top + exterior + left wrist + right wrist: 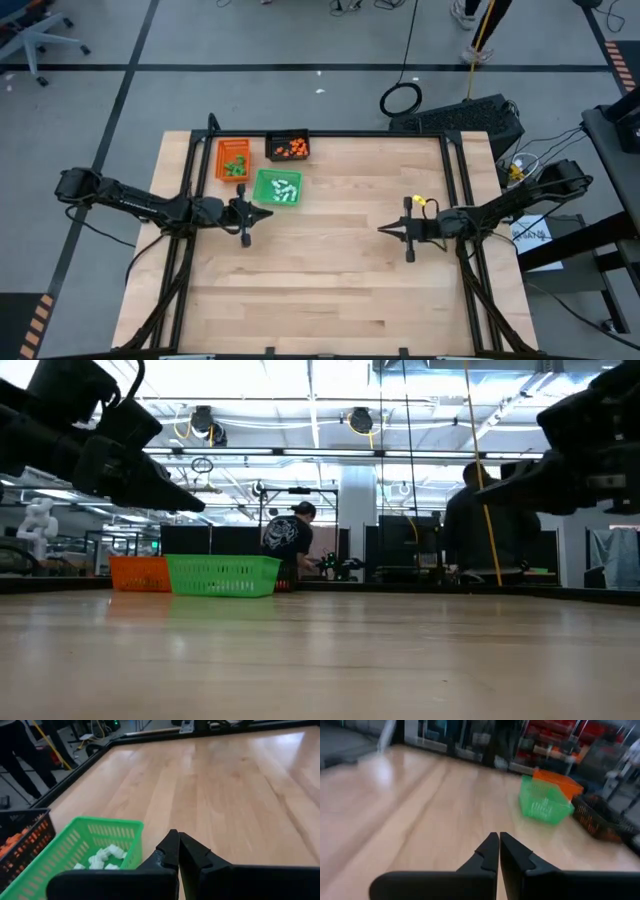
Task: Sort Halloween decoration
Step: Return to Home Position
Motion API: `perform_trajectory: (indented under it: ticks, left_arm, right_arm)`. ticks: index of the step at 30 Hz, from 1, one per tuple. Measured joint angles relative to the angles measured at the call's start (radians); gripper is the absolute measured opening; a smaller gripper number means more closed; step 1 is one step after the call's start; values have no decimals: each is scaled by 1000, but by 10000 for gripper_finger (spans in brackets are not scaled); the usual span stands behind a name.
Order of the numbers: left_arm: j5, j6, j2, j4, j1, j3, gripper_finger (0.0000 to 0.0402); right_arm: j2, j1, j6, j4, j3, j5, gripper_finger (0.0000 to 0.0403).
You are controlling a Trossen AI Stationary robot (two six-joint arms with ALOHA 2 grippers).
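the halloween decoration (284,189) is seen sorted by colour into three small trays grouped at the far left part of the counter (330,280). white pieces (102,857) are held in the green tray (260,190), green pieces (238,167) in the orange tray (221,160), and orange pieces (292,150) in the black tray (270,148). the three trays are set close together, with the green one nearest the counter's middle. no loose pieces can be made out on the bare wood.

the left gripper (262,213) is held above the counter just beside the green tray's near edge. its fingers (167,852) are pressed together tip to tip, nothing is clamped between them, and neither the tray nor the wood is touched.

the right gripper (385,228) is held over the right half of the counter, well apart from the trays, and is pointed toward the left gripper. its fingers (487,852) are likewise brought together with no gap, nothing is gripped, and they are kept clear of the counter surface.

in the low view both arms are seen raised off the wood.
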Motion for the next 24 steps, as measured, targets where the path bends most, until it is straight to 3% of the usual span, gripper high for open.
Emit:
perform_trajectory:
  ticks: [3,11,24]
  left_arm:
    - [-7,-1,-21,4,0,-18,8]
    - [-7,-4,-136,35,0,-96,8]
    - [79,6,-350,-132,0,-96,8]
  right_arm:
    - [-3,0,12,83,-30,-1,0]
    - [-20,-9,7,61,-32,-3,0]
    - [-49,-8,42,19,-34,-4,0]
